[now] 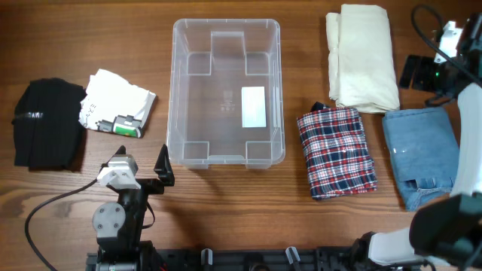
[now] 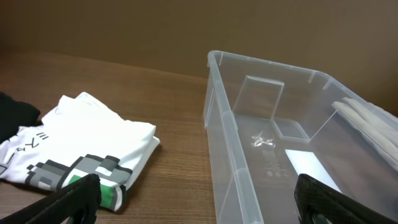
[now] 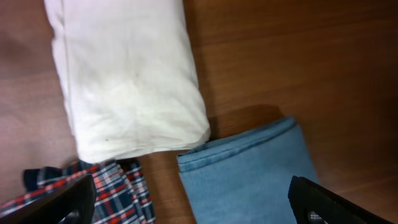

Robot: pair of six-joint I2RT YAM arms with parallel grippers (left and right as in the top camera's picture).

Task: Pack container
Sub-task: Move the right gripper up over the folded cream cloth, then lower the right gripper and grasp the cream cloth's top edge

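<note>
Where it stands mid-table (image 1: pixel 90 45), the container (image 1: pixel 175 90) shows only a white label (image 1: pixel 253 107) on its floor; the moulded marks beside the label are too small to read.

- Left: white printed shirt (image 1: pixel 117 105), then black garment (image 1: pixel 49 124).
- Right: plaid shirt (image 1: pixel 335 153); cream cloth (image 1: pixel 365 56) farther back; denim (image 1: pixel 420 154), its outer edge hidden under the right arm (image 1: pixel 471 150).
- Left gripper (image 2: pixel 202 202): near the container's front left corner, fingers spread, unladen.
- Right gripper (image 3: pixel 196 202): over cream cloth and denim, fingers spread, tips in view.
</note>
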